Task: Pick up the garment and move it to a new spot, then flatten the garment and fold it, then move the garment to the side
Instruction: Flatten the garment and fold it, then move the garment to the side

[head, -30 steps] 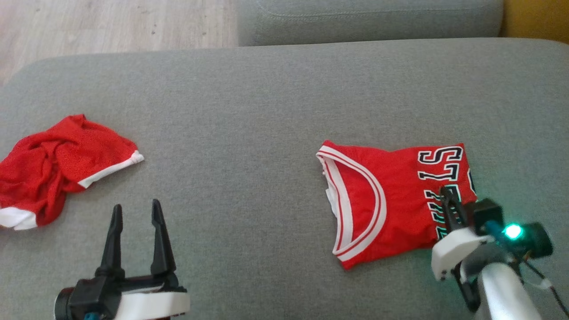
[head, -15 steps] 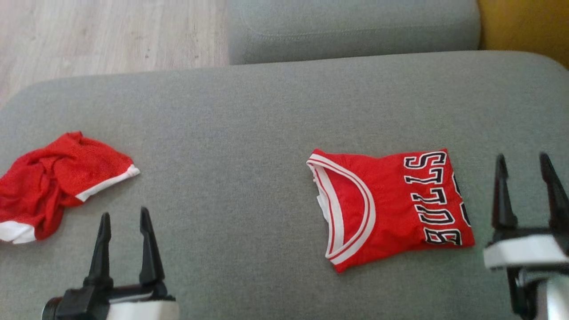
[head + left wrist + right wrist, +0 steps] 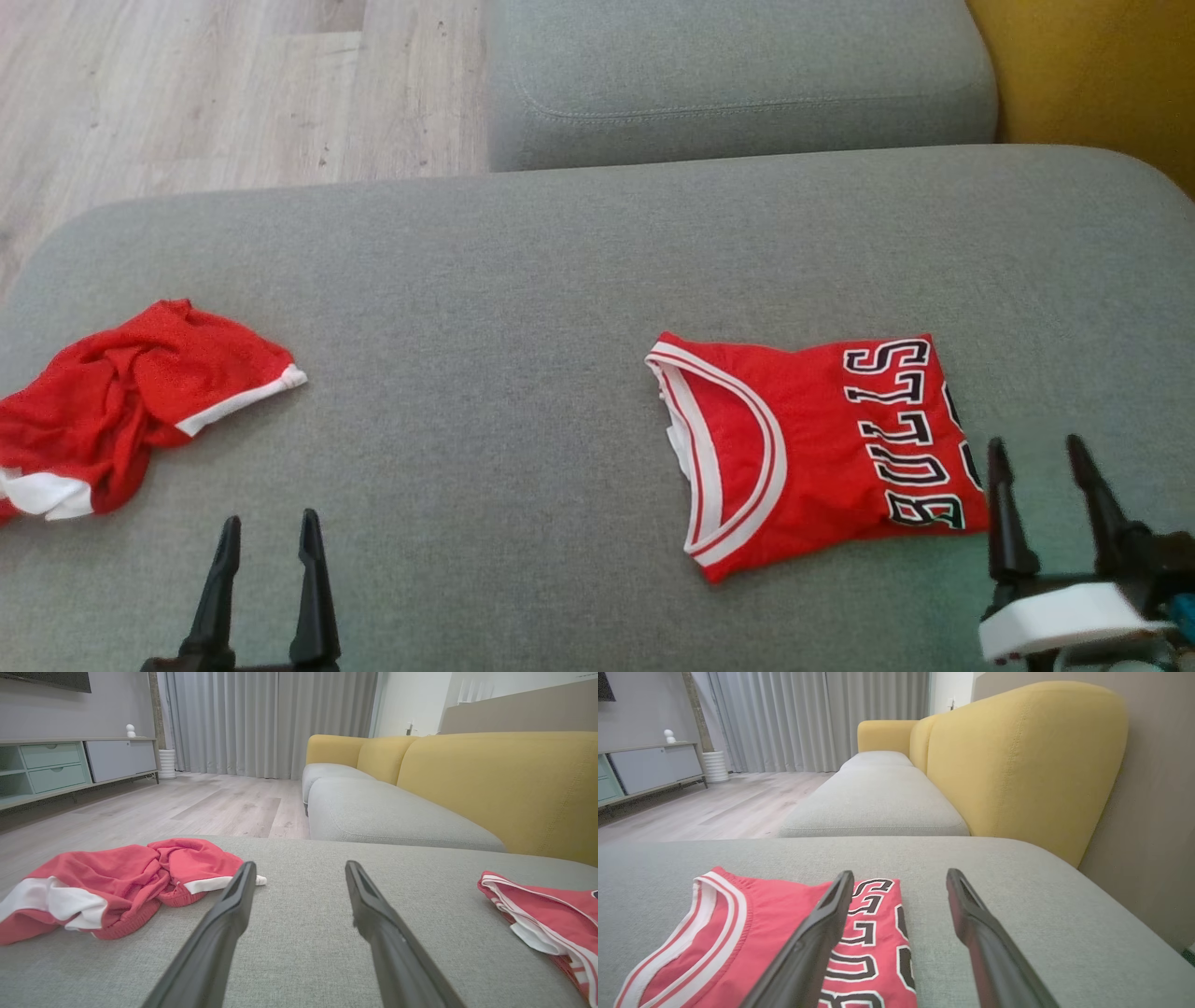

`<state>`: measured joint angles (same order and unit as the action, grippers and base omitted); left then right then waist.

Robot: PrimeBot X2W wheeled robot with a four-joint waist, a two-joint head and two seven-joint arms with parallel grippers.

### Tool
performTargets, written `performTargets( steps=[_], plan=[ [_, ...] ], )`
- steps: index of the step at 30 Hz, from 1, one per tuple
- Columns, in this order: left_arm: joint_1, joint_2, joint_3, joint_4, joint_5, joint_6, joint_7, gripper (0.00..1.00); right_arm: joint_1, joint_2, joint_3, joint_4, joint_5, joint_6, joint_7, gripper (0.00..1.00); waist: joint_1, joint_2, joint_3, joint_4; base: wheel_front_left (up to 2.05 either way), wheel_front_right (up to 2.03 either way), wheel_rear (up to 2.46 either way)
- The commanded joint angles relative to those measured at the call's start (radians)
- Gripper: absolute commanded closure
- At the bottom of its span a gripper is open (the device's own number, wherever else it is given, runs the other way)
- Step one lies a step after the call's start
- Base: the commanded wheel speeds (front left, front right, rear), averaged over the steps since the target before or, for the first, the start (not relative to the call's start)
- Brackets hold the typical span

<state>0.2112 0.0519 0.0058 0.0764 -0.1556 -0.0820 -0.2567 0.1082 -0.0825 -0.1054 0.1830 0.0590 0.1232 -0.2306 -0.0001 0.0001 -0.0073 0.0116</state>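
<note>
Right gripper (image 3: 1036,446): fingers spread wide, nothing between them, tips clear of cloth. It stands just beside the lettered corner of the jersey (image 3: 822,448), towards the near right corner of the seat cushion (image 3: 523,280). In the right wrist view the left finger (image 3: 817,938) overlaps the lettering, but no cloth is caught.

Left gripper (image 3: 269,519): fingers likewise wide and empty, at the near edge of the cushion, left of middle, well apart from both garments.

Jersey: folded to a compact rectangle, flat on the right half of the cushion, neckline towards the middle, lettering towards the right edge. Judgement: fold finished but piece not yet parked aside; the open, backed-off fingers fit a release.

Crumpled red shorts (image 3: 121,411) lie at the left edge, untouched.

Change over the last second: the right gripper was then down on the lettered end, fingers together on the cloth. It has since let go and withdrawn. All the lettering is now uncovered. The whole view has shifted, so that is camera motion, not the garments.
</note>
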Motion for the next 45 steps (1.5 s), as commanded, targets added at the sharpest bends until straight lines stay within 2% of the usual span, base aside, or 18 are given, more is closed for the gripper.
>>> performTargets(
  steps=[1,10,13,15,17,22,25,32,38,39,40,42,45],
  plan=[
    [-0.03,0.0,0.041,-0.027,0.01,-0.005,-0.005,0.0,-0.038,-0.022,0.033,-0.019,0.009,0.008,-0.02,0.0,0.0001,-0.0001,-0.001,0.002,0.0,0.0,0.0],
    [-0.032,-0.001,0.036,-0.029,0.011,-0.014,-0.005,0.0,-0.052,-0.027,0.075,0.015,0.032,0.008,-0.026,0.0,0.0001,-0.0001,0.001,0.002,0.0,0.0,0.0],
    [-0.034,-0.001,0.035,-0.031,0.008,-0.013,-0.005,0.0,-0.072,-0.017,0.099,-0.001,0.116,0.008,0.009,0.0,0.0001,-0.0001,0.006,-0.001,0.0,0.0,0.0],
    [-0.037,-0.001,0.036,-0.035,0.006,-0.009,-0.005,0.0,-0.107,-0.009,0.093,-0.038,0.226,0.008,0.09,0.0,0.0001,-0.0001,0.015,-0.005,0.0,0.0,0.0],
    [-0.04,-0.001,0.036,-0.037,0.006,-0.008,-0.005,0.0,-0.151,-0.031,0.075,-0.075,0.282,0.008,0.208,0.0,0.0001,-0.0001,0.024,-0.01,0.0,0.0,0.0],
    [-0.064,-0.001,0.016,-0.038,0.005,-0.004,-0.005,0.0,-0.251,-0.084,0.0,-0.026,0.291,0.008,0.55,0.0,0.0001,-0.0001,0.059,-0.004,0.0,0.0,0.0],
    [-0.082,-0.002,0.003,-0.033,0.004,-0.003,-0.005,0.0,-0.301,-0.093,-0.004,0.06,0.285,0.008,0.679,0.0,0.0001,-0.0001,0.077,0.006,0.0,0.0,0.0],
    [-0.124,-0.002,-0.01,-0.018,0.006,-0.006,-0.005,0.0,-0.395,-0.087,-0.002,0.253,0.277,0.008,0.746,0.0,0.0001,-0.0001,0.108,0.047,0.0,0.0,0.0],
    [-0.134,-0.002,-0.016,-0.016,0.006,-0.004,-0.005,0.0,-0.432,-0.074,0.023,0.34,0.34,0.008,0.825,0.0,0.0001,-0.0001,0.119,0.061,0.0,0.0,0.0],
    [-0.136,-0.002,-0.019,-0.016,0.005,-0.002,-0.005,0.0,-0.437,-0.074,0.028,0.348,0.354,0.008,0.84,0.44,0.0001,-0.0001,0.122,0.062,0.0,0.0,0.0],
    [-0.138,-0.002,-0.023,-0.017,0.003,0.0,-0.005,0.0,-0.442,-0.078,0.032,0.353,0.364,0.008,0.849,1.0,0.0001,-0.0001,0.127,0.062,0.0,0.0,0.0],
    [-0.143,-0.002,-0.027,-0.022,0.0,0.001,-0.005,0.0,-0.459,-0.091,0.034,0.351,0.374,0.008,0.847,1.0,0.0001,-0.0001,0.139,0.054,0.0,0.0,0.0],
    [-0.152,-0.002,-0.024,-0.032,0.002,0.0,-0.005,0.0,-0.509,-0.123,0.006,0.345,0.332,0.008,0.787,1.0,0.0001,-0.0001,0.17,0.026,0.0,0.0,0.0]
  ],
)
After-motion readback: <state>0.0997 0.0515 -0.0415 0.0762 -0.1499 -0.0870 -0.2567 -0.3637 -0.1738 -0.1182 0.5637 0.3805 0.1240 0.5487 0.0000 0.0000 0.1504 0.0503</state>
